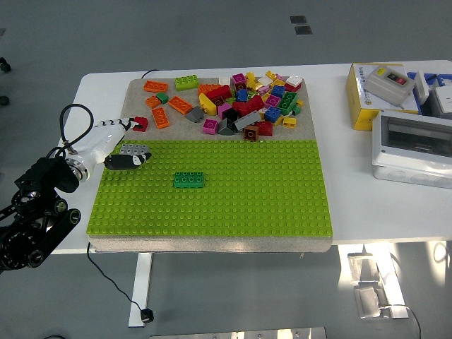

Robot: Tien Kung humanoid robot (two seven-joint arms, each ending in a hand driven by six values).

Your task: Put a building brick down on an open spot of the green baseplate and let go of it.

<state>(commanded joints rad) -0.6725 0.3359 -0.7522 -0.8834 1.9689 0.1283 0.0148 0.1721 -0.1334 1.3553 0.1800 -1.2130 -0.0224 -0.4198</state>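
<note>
— Where was the left robot hand seen, and how were its fingers set?

— It was seen at the 9 o'clock edge of the green baseplate, its white fingers holding a grey brick against the thumb. Its dark thumb was laid across the baseplate's far left corner, and its fingertips were pointed toward a red brick on the grey mat. Whether that brick was actually touched could not be told.

— And the brick that had been set down?

— A dark green brick was found lying flat on the baseplate, left of centre, at about 4 o'clock from the robot hand and clearly apart from it. No other brick was seen over the green studs except the grey one in the hand.

— What was noted beyond the baseplate?

— At 12 o'clock, on the grey mat, a heap of loose bricks in red, blue, pink, yellow and green was piled, with several orange bricks and a lime brick scattered to its left. At 2 o'clock, on the white desk, a yellow box and a grey plastic enclosure were placed. The right robot hand was not shown.
</note>
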